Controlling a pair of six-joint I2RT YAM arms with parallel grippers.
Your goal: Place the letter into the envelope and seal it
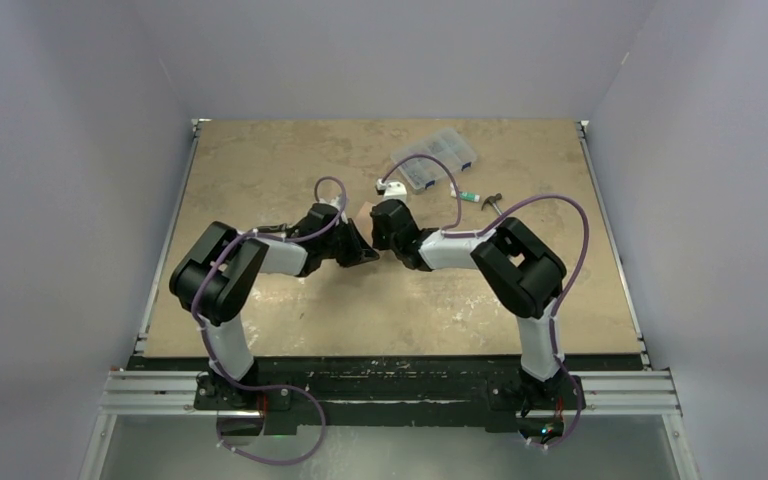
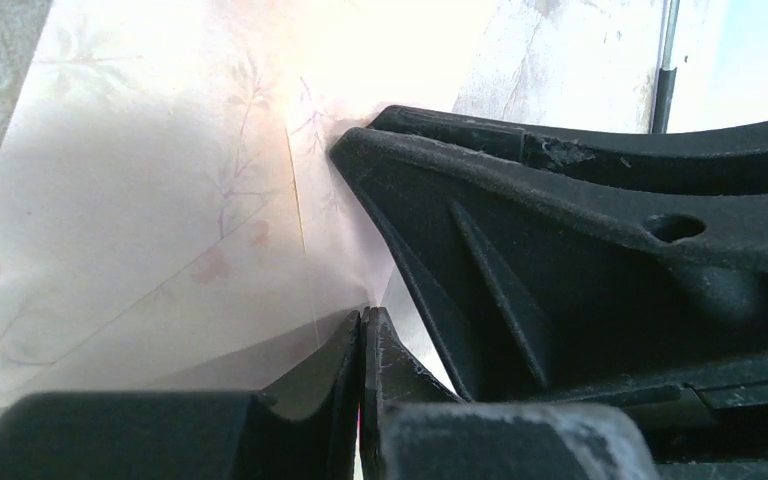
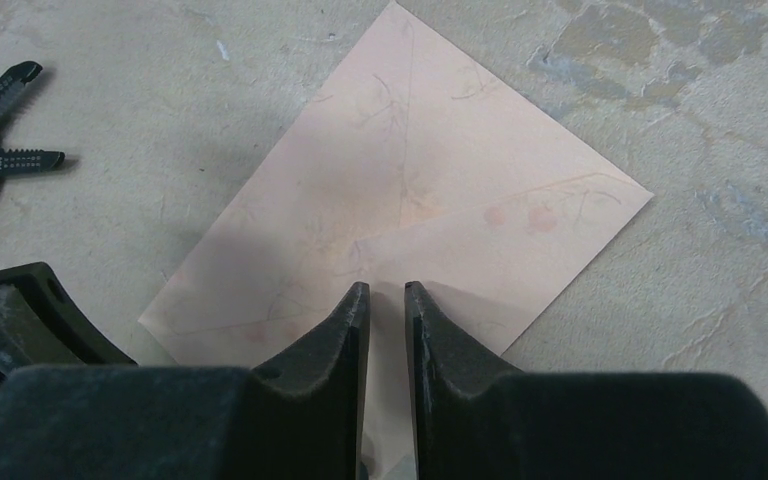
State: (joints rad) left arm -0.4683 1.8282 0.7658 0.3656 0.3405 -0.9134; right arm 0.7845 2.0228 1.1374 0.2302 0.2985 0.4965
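The envelope lies flat on the table, salmon-tan with a faint floral print, and its diagonal seams meet near its middle with the flap down. My right gripper hovers low over its near half, jaws a narrow gap apart with nothing between them. My left gripper is shut, its tips at the edge of the envelope; I cannot tell whether paper is pinched. In the top view the left gripper and right gripper meet mid-table and cover the envelope. The letter is out of view.
A clear plastic organiser box sits at the back right, with a small white object, a green-tipped stick and a small tool near it. A black serrated tool lies left of the envelope.
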